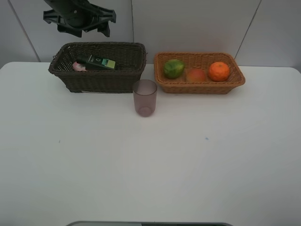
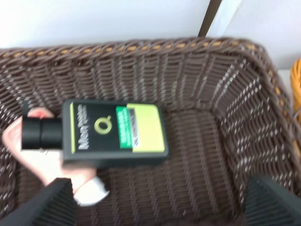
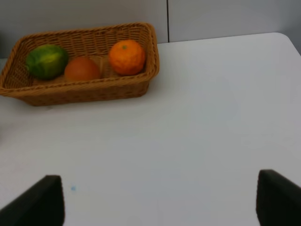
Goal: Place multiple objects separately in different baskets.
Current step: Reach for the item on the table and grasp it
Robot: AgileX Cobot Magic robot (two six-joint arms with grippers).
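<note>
The left gripper (image 2: 155, 202) hangs above the dark brown basket (image 1: 99, 77) with its jaws spread wide and nothing between them, touching neither the basket nor what lies in it. The right gripper (image 3: 160, 200) also stands with its jaws apart and empty, over bare white table (image 1: 150, 165) on the near side of the orange-tan basket (image 1: 200, 84). Taking the dark brown basket as the landmark: the translucent purple cup (image 1: 144, 97) stands upright on the table just in front of its right corner. Inside it the dark green pump bottle (image 2: 113, 134) lies flat on its side over the pink tube (image 2: 35, 155), its black cap toward the basket's left end. Its label has a yellow panel, a green strip and a looped "Q" mark; the smaller writing is too blurred to read. Right of the brown basket, the orange-tan one holds the green round fruit (image 1: 174, 68), the peach (image 1: 196, 75) and the orange (image 1: 219, 71) in a row.
</note>
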